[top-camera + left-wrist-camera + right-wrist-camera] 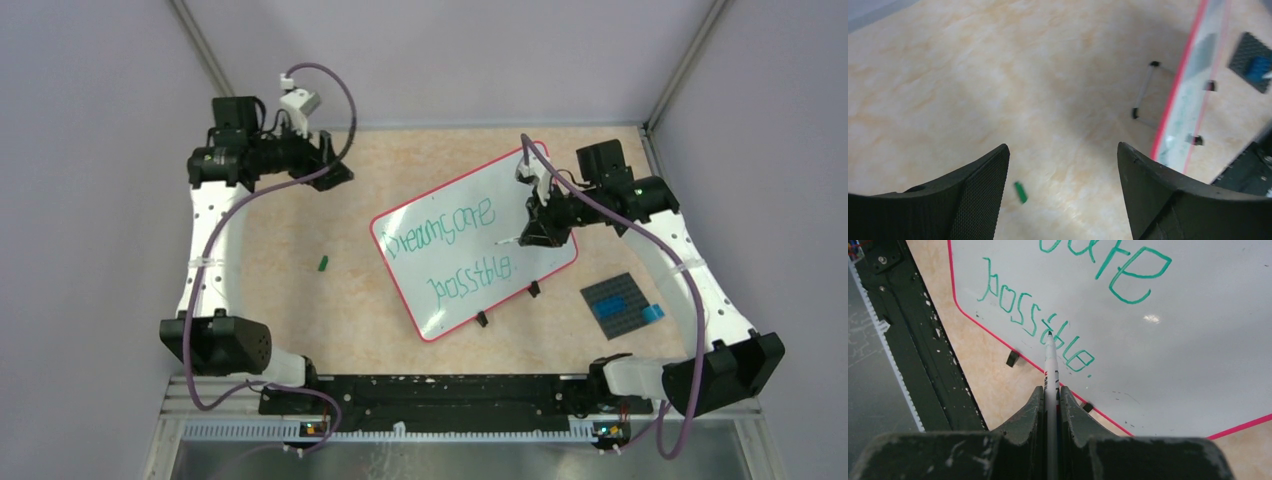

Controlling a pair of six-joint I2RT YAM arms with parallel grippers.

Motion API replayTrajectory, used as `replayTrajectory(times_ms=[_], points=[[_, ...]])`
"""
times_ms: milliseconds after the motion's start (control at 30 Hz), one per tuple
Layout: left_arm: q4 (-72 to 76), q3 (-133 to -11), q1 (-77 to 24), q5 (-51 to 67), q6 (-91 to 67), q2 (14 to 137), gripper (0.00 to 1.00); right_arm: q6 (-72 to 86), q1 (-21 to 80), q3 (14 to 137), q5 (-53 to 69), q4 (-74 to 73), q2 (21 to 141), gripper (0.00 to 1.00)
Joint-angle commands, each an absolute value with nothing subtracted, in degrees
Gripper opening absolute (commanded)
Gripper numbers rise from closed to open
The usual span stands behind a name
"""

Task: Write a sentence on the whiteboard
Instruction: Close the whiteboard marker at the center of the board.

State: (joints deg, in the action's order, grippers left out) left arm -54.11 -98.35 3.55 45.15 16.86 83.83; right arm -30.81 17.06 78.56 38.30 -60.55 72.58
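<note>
Whiteboard (1198,340) glossy, smooth, glare spot on it; table (300,300) matt, mottled beige stone-look. Left gripper (1063,147) pads (983,200) matt black, fine mesh texture. Right gripper (1051,388) fingers (1023,415) scuffed, chipped black plastic; marker (1050,360) smooth white plastic.

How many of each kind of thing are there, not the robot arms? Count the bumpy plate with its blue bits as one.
Whiteboard: 1
Marker: 1
Green piece: 1
Plate: 1
Total: 4
</note>
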Motion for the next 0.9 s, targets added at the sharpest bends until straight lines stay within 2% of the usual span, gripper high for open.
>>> replayTrajectory(times_ms=[0, 167, 467, 633, 867], points=[[-59.7, -94.5, 10.5, 35.7, 21.4, 83.1, 0.81, -25.3, 16.6, 80.8, 41.7, -55.7, 70.6, 0.00], [-57.2, -81.8, 16.4, 31.3, 25.7, 81.3, 0.75, -20.9, 16.4, 79.2, 43.1, -51.1, 69.4, 0.00], [-49.7, -64.7, 16.9, 27.3, 29.0, 82.6, 0.61, -16.6, 16.0, 77.6, 44.1, -47.1, 69.3, 0.00], [-45.7, -60.4, 15.8, 28.1, 28.5, 86.4, 0.54, -15.6, 15.8, 76.8, 43.4, -46.0, 69.0, 0.00], [-38.2, -58.6, 12.7, 24.9, 25.6, 91.4, 0.51, -14.4, 15.8, 75.2, 43.3, -44.2, 68.6, 0.00]])
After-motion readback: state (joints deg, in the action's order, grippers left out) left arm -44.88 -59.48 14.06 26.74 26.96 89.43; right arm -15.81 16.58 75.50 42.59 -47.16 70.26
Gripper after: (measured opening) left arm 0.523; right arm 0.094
